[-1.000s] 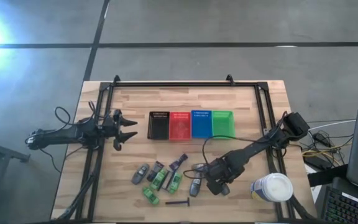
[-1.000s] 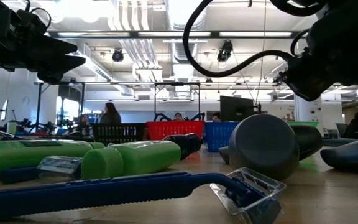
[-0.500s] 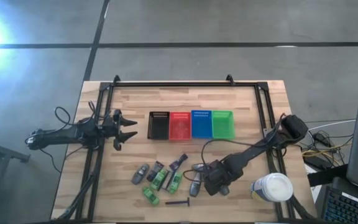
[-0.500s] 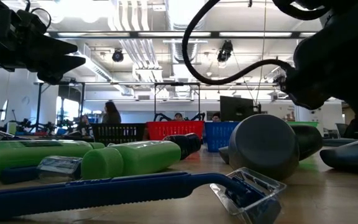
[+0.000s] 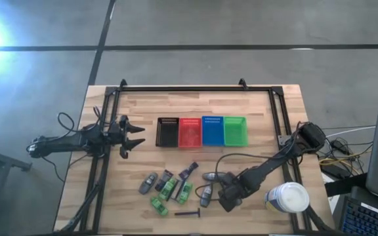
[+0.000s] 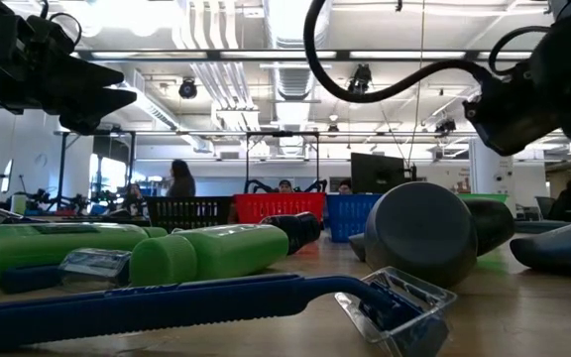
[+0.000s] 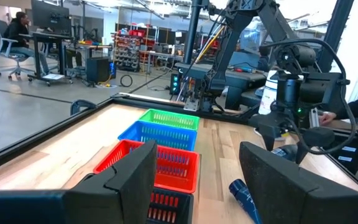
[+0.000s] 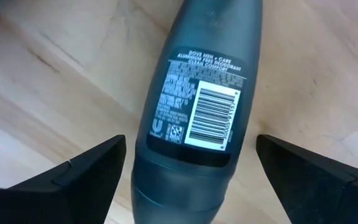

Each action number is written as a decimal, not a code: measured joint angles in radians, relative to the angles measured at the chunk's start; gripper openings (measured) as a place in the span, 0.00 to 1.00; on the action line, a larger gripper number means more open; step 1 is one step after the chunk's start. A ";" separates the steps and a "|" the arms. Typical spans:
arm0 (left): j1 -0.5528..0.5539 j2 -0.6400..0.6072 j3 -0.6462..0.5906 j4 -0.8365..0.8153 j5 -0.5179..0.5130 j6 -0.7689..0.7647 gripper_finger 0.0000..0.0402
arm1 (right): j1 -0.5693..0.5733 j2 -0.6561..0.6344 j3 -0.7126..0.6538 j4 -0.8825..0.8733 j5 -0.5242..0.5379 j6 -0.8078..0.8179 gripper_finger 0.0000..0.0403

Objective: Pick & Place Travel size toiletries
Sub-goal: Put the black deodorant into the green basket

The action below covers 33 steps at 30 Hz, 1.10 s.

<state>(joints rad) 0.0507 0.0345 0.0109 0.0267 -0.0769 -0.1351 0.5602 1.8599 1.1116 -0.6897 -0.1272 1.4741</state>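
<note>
The travel size toiletries lie in a cluster near the table's front: grey tubes [image 5: 147,183] [image 5: 207,195], green bottles [image 5: 168,189] and a thin dark razor [image 5: 188,213]. My right gripper [image 5: 227,196] points down over the cluster's right end. It stands open over a grey deodorant tube [image 8: 197,112] that lies flat on the wood. Its fingers [image 8: 86,174] are on either side of the tube, clear of it. My left gripper [image 5: 136,137] waits open above the table's left side, pointing level toward the baskets.
A black [image 5: 168,131], a red [image 5: 190,131], a blue [image 5: 212,130] and a green basket [image 5: 235,130] stand in a row at mid table. A big white tub [image 5: 287,198] stands just right of my right gripper. A dark frame [image 5: 195,88] borders the table.
My right gripper has shifted a little toward the table's near edge and turned at the wrist, staying open above the cluster's right end. No toiletry has moved.
</note>
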 joint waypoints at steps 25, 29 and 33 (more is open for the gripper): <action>0.000 0.000 0.000 -0.001 0.003 0.000 0.58 | -0.001 0.000 -0.004 -0.003 0.022 -0.076 0.90; 0.000 0.000 0.000 -0.001 0.003 0.000 0.58 | -0.001 0.000 -0.004 -0.002 0.028 -0.039 0.90; 0.000 0.000 0.000 -0.001 0.003 0.000 0.58 | -0.001 0.001 -0.004 -0.004 0.038 -0.033 0.90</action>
<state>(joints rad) 0.0509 0.0345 0.0109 0.0257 -0.0742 -0.1352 0.5591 1.8610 1.1076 -0.6942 -0.0897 1.4415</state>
